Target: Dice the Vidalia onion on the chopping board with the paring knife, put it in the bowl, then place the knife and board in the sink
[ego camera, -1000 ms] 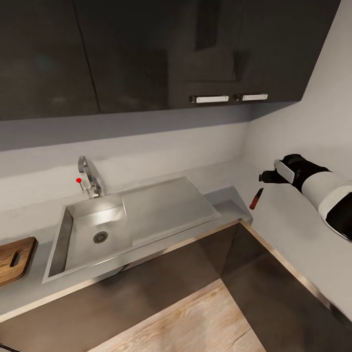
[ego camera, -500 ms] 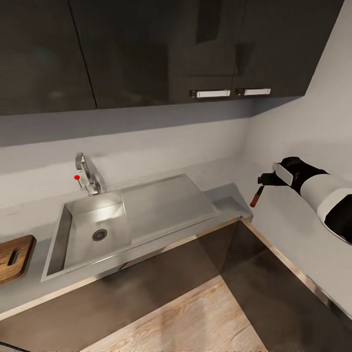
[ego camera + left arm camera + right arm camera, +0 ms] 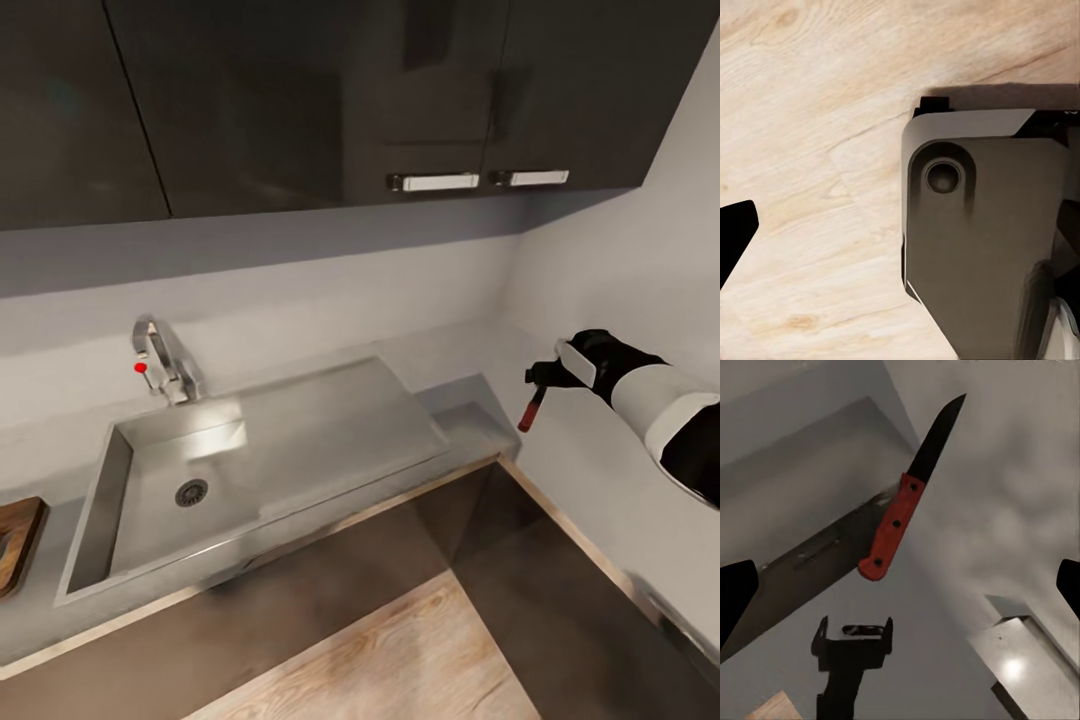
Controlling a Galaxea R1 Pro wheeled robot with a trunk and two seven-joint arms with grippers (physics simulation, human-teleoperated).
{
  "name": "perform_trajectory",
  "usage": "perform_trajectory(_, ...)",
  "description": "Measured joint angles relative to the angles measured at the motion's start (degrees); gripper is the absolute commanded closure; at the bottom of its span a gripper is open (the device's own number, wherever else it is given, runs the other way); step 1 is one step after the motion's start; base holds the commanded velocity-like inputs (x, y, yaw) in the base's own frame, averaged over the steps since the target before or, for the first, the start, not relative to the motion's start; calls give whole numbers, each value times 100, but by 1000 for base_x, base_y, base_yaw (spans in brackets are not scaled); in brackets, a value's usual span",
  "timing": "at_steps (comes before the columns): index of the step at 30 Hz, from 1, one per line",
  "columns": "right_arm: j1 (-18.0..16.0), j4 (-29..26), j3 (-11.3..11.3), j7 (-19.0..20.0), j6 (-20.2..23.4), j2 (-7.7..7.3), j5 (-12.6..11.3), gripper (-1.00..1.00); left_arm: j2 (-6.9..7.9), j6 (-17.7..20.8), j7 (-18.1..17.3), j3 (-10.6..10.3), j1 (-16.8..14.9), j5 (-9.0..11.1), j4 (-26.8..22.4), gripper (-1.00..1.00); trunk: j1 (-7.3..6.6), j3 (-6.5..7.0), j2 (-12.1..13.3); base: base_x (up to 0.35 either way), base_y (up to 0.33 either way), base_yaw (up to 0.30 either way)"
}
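Observation:
The paring knife [image 3: 531, 408], with its dark red handle and dark blade, is over the right run of the grey countertop [image 3: 600, 480], just past the sink's corner. My right gripper [image 3: 538, 377] is open right at the handle's upper end. In the right wrist view the knife [image 3: 904, 506] sits ahead of the right gripper [image 3: 904, 592], clear of both fingertips [image 3: 736, 596]. The steel sink [image 3: 260, 530] with its tap [image 3: 160, 360] lies to the left. A corner of the chopping board [image 3: 15, 540] shows at the far left. The onion and bowl are out of view. My left gripper [image 3: 900, 232] hangs open over the floor.
Dark wall cabinets [image 3: 300, 100] hang above the counter. The counter turns a corner at the back right. Pale wood floor [image 3: 400, 660] lies in front of the dark base units. The left wrist view has the robot's own dark base [image 3: 982, 247] close by.
The head camera has swung, sliding the sink and board to the left. My right gripper has dropped slightly closer to the knife's handle. The knife has kept its place.

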Motion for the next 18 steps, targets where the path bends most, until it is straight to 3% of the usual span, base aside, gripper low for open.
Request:
perform_trajectory(5,12,-2,0,3,-3,2,-1,-100,0,0,0,0,0,0,-3,-100,2,-46,0,154,-1,0)
perform_trajectory(18,42,-4,1,-4,-28,-6,8,-100,0,0,-5,0,3,0,0,-100,2,-88,0,15,0,0)
